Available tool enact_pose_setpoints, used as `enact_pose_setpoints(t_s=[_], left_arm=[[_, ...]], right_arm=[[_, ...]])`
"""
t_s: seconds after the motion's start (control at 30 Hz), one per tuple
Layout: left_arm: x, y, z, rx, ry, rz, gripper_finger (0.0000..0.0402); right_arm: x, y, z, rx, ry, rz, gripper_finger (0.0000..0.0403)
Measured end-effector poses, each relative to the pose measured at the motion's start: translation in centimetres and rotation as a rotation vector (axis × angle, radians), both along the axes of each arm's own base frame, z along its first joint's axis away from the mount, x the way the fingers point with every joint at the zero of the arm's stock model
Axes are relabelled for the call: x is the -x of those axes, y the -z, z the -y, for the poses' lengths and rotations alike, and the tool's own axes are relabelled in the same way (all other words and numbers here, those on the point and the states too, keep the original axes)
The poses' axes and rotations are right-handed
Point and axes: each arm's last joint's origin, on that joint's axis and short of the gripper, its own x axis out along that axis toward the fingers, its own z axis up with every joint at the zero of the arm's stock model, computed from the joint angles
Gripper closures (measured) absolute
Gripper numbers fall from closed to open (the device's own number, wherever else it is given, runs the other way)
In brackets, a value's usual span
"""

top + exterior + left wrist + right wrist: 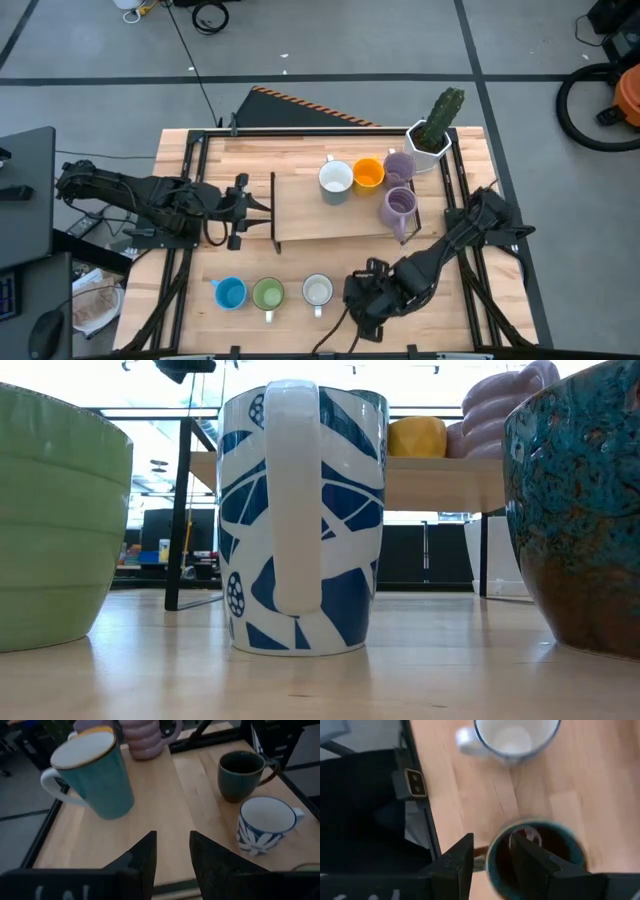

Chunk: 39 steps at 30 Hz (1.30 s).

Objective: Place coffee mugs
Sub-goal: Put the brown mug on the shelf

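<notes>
While hovering low over the counter's (300, 300) front edge, right jaws (487, 857) spread above the rim of the dark glazed brown mug (535, 857), directly beneath; left jaws (172, 851) parted, farther off.

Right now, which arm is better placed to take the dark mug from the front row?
The right. In the right wrist view, the right gripper is directly at the dark mug, its fingers above the rim. The left gripper sits by the shelf, farther away.
</notes>
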Motion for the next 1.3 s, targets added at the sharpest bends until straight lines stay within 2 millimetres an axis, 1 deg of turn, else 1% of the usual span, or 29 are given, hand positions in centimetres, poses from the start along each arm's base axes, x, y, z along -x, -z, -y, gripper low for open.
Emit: enact_pose_setpoints(t_s=[0.2, 0.33, 0.5, 0.6, 0.83, 1.07, 1.17, 1.3], left_arm=[[0.0, 0.0, 0.0, 0.012, -0.005, 0.003, 0.0279], [0.0, 0.0, 0.0, 0.012, -0.005, 0.002, 0.0279], [0.0, 0.0, 0.0, 0.011, -0.005, -0.004, 0.0279], [0.0, 0.1, 0.0, 0.009, -0.006, -0.01, 0.0279], [0.1, 0.2, 0.0, 0.004, -0.005, -0.025, 0.0279], [0.3, 0.6, -0.1, -0.004, -0.006, -0.063, 0.0279], [0.3, 0.6, -0.1, -0.005, -0.006, -0.067, 0.0279], [0.3, 0.6, -0.1, -0.006, -0.006, -0.07, 0.0279]], right_arm=[[-0.7, 1.6, -1.1, -0.003, 0.12, -0.133, 0.0259], [-0.9, 2.7, -1.3, 0.03, 0.192, -0.219, 0.0242], [-1.3, 4.0, -1.5, 0.026, 0.245, -0.275, 0.022], [-1.4, 4.4, -1.7, 0.023, 0.264, -0.283, 0.0216], [-1.6, 5.0, -1.9, 0.015, 0.275, -0.289, 0.0217], [-1.6, 6.3, -1.8, 0.063, 0.287, -0.304, 0.0219], [-1.4, 6.9, -1.7, 0.077, 0.284, -0.318, 0.0228], [-1.1, 7.8, -1.5, 0.106, 0.279, -0.346, 0.0256]])
